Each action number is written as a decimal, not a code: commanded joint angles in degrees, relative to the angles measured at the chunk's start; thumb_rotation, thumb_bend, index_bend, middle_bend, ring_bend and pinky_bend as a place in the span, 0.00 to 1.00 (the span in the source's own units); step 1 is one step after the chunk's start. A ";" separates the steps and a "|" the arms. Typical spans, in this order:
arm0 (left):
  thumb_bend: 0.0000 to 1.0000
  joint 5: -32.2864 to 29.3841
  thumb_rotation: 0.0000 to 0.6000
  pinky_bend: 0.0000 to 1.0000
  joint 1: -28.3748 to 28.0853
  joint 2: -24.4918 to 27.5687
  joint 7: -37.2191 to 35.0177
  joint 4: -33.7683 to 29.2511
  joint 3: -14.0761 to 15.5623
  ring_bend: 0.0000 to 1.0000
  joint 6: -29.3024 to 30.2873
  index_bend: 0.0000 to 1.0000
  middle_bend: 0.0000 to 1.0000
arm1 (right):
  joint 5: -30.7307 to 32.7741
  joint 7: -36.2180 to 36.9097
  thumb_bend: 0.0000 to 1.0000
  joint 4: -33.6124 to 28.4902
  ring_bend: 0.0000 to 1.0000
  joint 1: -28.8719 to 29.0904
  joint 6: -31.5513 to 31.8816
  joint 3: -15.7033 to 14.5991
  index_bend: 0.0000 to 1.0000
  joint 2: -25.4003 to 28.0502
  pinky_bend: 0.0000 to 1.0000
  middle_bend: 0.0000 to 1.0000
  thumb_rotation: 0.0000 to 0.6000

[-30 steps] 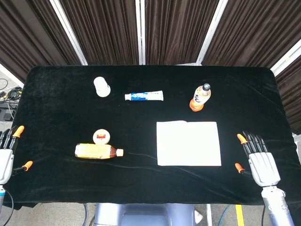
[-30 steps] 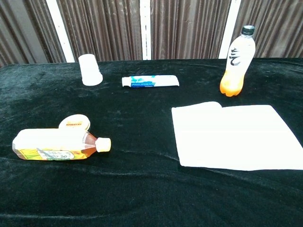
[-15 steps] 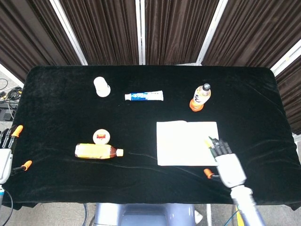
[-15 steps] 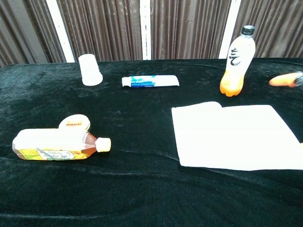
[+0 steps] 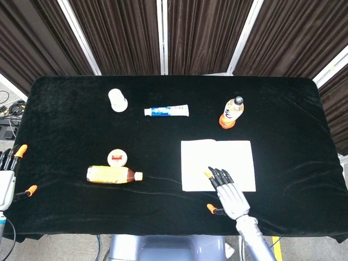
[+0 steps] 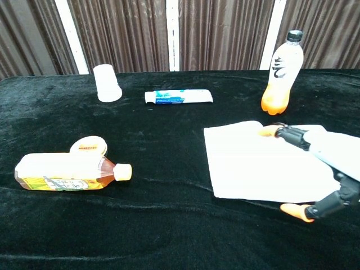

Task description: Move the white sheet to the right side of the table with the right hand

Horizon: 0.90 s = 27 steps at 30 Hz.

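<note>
- Orange-tipped fingers (image 5: 219, 175) of right hand (image 5: 229, 191) are stretched out flat and together, pointing away from robot, over near edge of sheet (image 5: 217, 165); nothing grasped. Thumb (image 5: 211, 207) sticks out to the side over bare cloth, just off sheet's near edge.
- Chest view: same right hand (image 6: 332, 169) comes in from the right above the sheet (image 6: 253, 163), one orange tip near sheet's far edge, thumb tip (image 6: 295, 211) below near edge. Can't tell if palm actually touches the sheet or hovers.
- Sheet: white, lies flat on table (image 5: 65, 136), right of centre, near front; small fold at far left corner. Well apart from table's right edge.
- Left hand (image 5: 6, 176) at far left edge of head view, over table's left edge, fingers straight and apart, holding nothing; thumb out sideways. Not seen in chest view.
- Orange drink btl (image 5: 231, 112) upright just behind the sheet, black cap, not touching it.
- Toothpaste tube (image 5: 166, 111) lying flat at back centre, w/ white cup (image 5: 117, 100) upside down to its left.
- Tea btl (image 5: 113, 174) on its side front left, cap pointing toward sheet; small round tin (image 5: 117, 158) just behind it, touching or nearly so.
- Table covered in black velvet cloth; dark curtains (image 5: 206, 32) behind.
</note>
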 commanded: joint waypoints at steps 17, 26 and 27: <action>0.12 -2.47 1.00 0.00 -0.37 -0.21 -0.20 1.02 -0.70 0.00 -1.21 0.00 0.00 | 4.72 2.32 0.14 13.47 0.00 3.02 -1.15 2.56 0.00 -11.57 0.00 0.00 1.00; 0.12 -3.98 1.00 0.00 -0.53 -0.24 -0.38 1.42 -1.15 0.00 -1.88 0.00 0.00 | 6.36 3.71 0.14 18.83 0.00 4.04 -1.54 3.78 0.00 -15.21 0.00 0.00 1.00; 0.12 -4.13 1.00 0.00 -0.53 -0.25 -0.45 1.44 -1.21 0.00 -1.90 0.00 0.00 | 6.51 3.86 0.14 19.25 0.00 4.11 -1.57 3.84 0.00 -15.50 0.00 0.00 1.00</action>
